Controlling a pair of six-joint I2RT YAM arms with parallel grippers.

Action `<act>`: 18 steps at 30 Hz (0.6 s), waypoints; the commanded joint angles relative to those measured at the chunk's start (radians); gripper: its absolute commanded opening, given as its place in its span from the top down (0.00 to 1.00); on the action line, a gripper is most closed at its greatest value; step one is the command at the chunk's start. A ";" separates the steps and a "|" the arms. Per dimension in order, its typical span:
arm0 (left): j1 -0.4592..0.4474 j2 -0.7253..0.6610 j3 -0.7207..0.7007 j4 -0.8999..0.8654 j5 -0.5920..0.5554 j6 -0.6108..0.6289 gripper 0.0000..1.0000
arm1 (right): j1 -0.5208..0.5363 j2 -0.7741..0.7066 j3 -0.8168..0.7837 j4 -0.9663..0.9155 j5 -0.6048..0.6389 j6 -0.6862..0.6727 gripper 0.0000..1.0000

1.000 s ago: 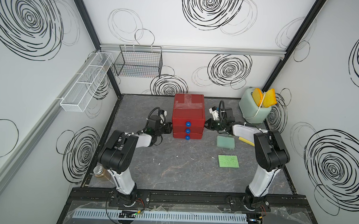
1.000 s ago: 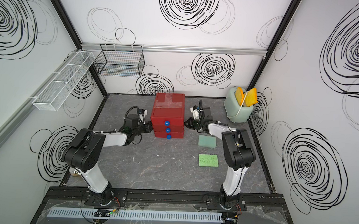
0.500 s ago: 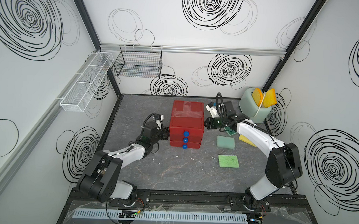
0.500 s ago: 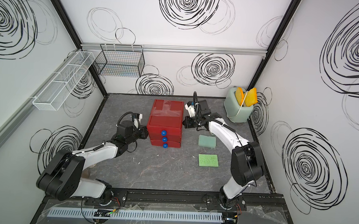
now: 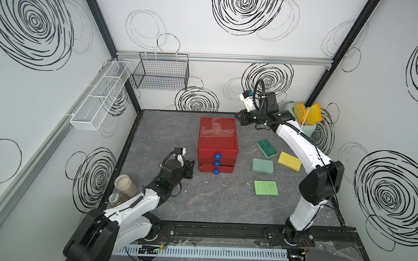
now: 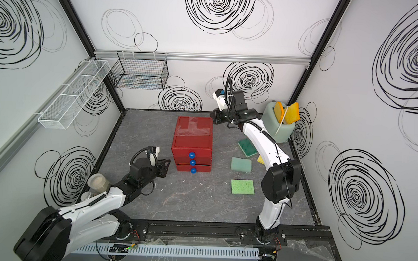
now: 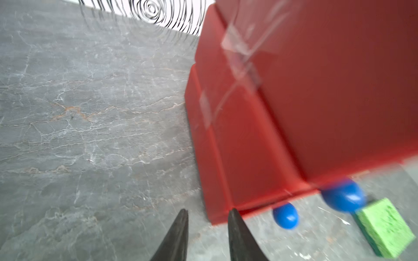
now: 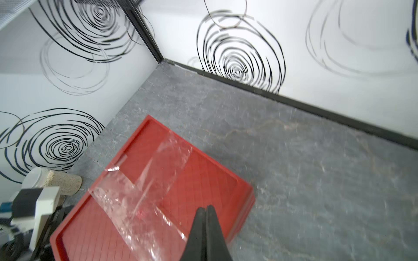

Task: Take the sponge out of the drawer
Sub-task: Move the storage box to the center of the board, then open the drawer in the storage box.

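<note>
A red drawer unit (image 5: 217,136) (image 6: 193,137) with three blue knobs (image 5: 217,163) stands mid-table, and none of its drawers is pulled out. The sponge in the drawer is hidden. My left gripper (image 5: 191,169) (image 6: 167,166) (image 7: 208,211) hangs low, just left of the unit's bottom front corner. It is open, with only bare table between its fingers. My right gripper (image 5: 237,117) (image 6: 212,115) (image 8: 205,206) is shut and empty, above the back right corner of the unit's taped top (image 8: 158,192).
Several sponges lie right of the unit: dark green (image 5: 266,148), yellow (image 5: 289,161), pale teal (image 5: 262,165), light green (image 5: 266,187). A pale green holder (image 5: 307,127) with yellow sponges stands back right. Two jars (image 5: 124,184) sit at the left edge. Wire baskets (image 5: 162,73) hang on the walls.
The drawer unit stands slightly nearer the front than a second ago. My left gripper has drawn back toward the front left. My right gripper has risen toward the unit's back right corner.
</note>
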 commanded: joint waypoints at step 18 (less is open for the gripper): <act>-0.438 0.427 0.021 0.542 -0.195 -0.066 0.51 | 0.051 0.182 0.017 -0.083 -0.155 -0.139 0.99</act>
